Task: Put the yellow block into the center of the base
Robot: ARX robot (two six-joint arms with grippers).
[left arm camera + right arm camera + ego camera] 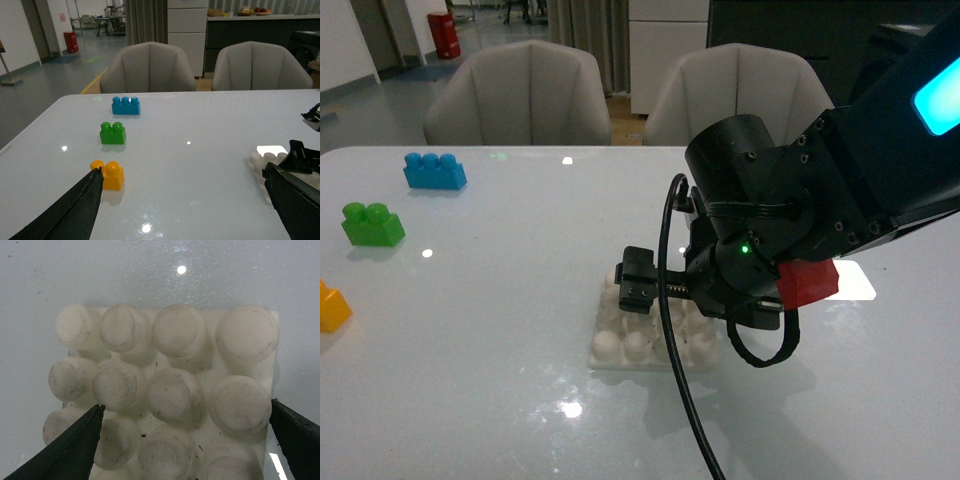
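Note:
The yellow block [332, 307] lies at the table's far left edge, partly cut off in the front view. In the left wrist view the yellow block [111, 174] stands upright with two studs, just beyond one fingertip of my open, empty left gripper [182, 175]. The white studded base [630, 345] lies mid-table. My right gripper [665, 300] hangs directly over it, open and empty. In the right wrist view the base [170, 390] fills the picture between the fingers of the right gripper [186, 405]. The base's edge also shows in the left wrist view [260, 162].
A green two-stud brick [373, 225] and a blue three-stud brick [434, 171] stand at the far left, beyond the yellow block; both also show in the left wrist view, green [113, 133] and blue [125, 105]. Two chairs [520, 95] stand behind the table. A black cable [685, 400] hangs from the right arm.

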